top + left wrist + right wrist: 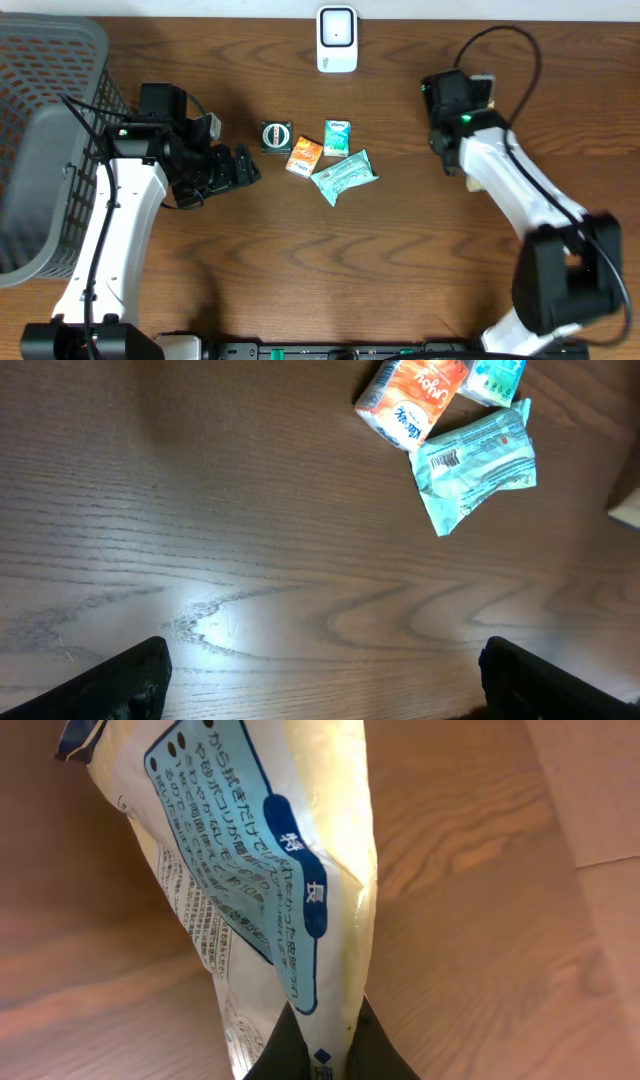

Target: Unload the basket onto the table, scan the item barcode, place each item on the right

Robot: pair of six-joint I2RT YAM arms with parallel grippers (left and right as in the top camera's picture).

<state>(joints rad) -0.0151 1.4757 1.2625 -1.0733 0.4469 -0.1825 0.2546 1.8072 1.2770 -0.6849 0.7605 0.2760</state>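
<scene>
pinching a pouch point(270, 870) tight, right gripper point(322, 1038) sits off from the scanner point(337, 38); scan looks undone, left gripper point(330, 685) gaping, empty, more packets point(345, 175) waiting.

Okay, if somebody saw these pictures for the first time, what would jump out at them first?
The cream packet with blue Japanese print fills the right wrist view, pinched in the shut right gripper. Mid-table lies a small cluster: an orange box, a teal box, a crinkled green packet and a square dark box. A grey basket sits at the far left, a white scanner at the top edge.
</scene>
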